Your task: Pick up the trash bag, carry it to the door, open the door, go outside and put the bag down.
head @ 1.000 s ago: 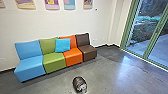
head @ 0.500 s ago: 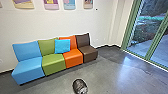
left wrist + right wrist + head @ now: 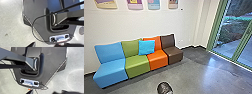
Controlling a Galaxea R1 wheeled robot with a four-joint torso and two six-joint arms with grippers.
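Watching from my end, I see a dark, rounded bundle (image 3: 165, 88) at the head view's lower edge, and I take it for the trash bag. It seems to lie on the floor (image 3: 196, 80) in front of the sofa (image 3: 158, 60), well clear of the seats. I cannot tell how far open the left gripper or the right gripper is, or whether either has hold of anything.

My main worry is driving too close: with the bundle's near side cut off from me, the base could nudge or roll over it. A pinch on loose plastic alone could tear it or let it slip. The cable (image 3: 32, 26) looping past the base plate might snag a lowered arm. Beyond the sofa's brown end stands the glass door (image 3: 231, 47); reflections there could fool my distance, and a late turn would bump its green frame (image 3: 216, 25).
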